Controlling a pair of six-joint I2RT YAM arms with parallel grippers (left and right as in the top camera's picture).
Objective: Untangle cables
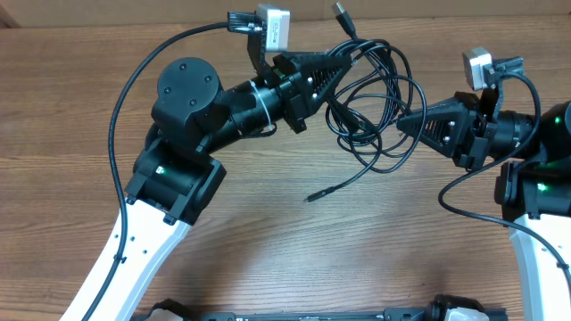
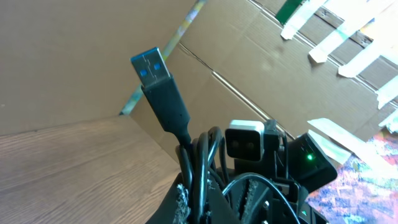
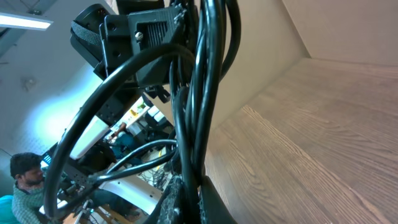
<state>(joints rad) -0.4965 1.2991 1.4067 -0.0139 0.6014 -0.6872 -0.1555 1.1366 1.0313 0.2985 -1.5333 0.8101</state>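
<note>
A tangle of thin black cables (image 1: 375, 98) hangs looped between my two grippers above the wooden table. My left gripper (image 1: 346, 55) is shut on strands at the bundle's upper left; a USB plug (image 1: 342, 12) sticks out past it, seen close in the left wrist view (image 2: 155, 78). My right gripper (image 1: 403, 122) is shut on strands at the bundle's right side, which run up through the right wrist view (image 3: 208, 93). One loose end with a small plug (image 1: 314, 196) trails down toward the table.
Wooden table (image 1: 294, 250) below. A cardboard wall (image 1: 401, 11) runs along the back edge, close behind the USB plug. The arms' thicker black cables (image 1: 134, 80) arc at the left and right.
</note>
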